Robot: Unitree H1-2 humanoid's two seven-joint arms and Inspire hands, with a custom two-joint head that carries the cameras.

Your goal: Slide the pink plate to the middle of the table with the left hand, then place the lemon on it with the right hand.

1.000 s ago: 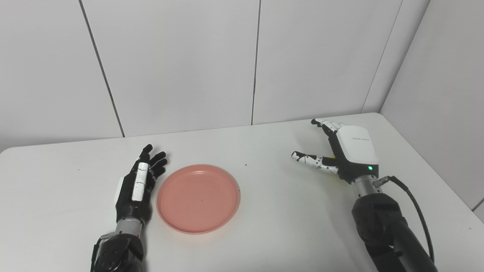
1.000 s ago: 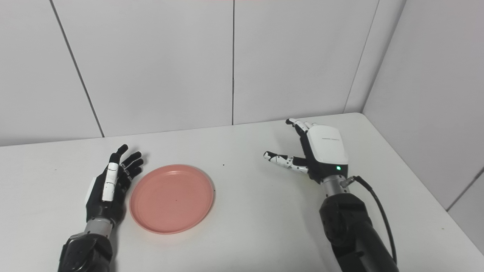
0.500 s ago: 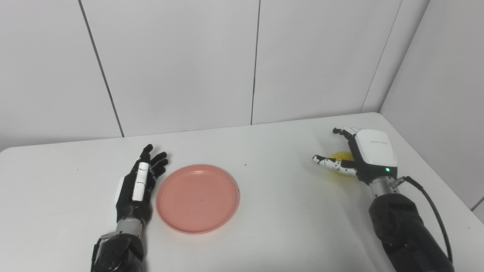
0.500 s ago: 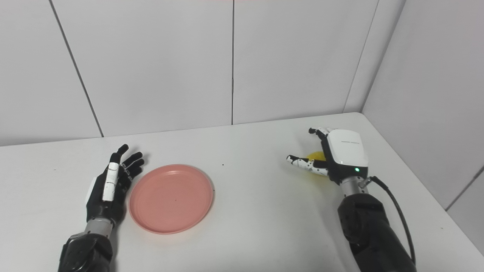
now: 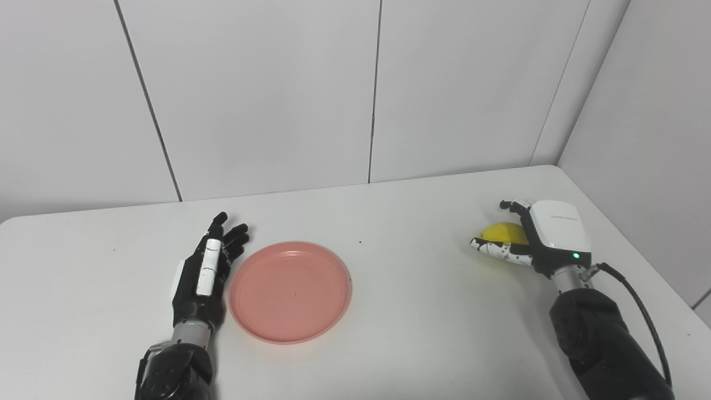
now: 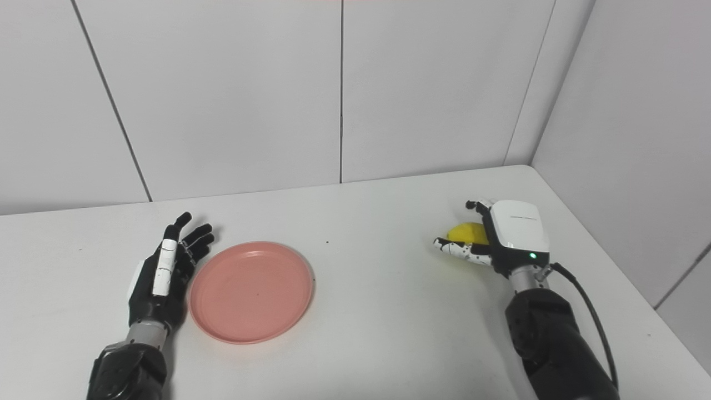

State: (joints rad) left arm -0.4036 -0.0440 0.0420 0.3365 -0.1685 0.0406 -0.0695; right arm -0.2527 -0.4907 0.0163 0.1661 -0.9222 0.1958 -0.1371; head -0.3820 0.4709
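While our right hand (image 5: 536,239) cups the lemon (image 5: 502,231) far right of the pink plate (image 5: 290,291), fingers not yet closed, we should wrap it fully before lifting; our left hand (image 5: 203,275) rests open beside the plate.

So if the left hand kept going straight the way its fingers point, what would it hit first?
The left hand points toward the back wall; only bare table lies ahead. The pink plate sits beside it, probably off that line.
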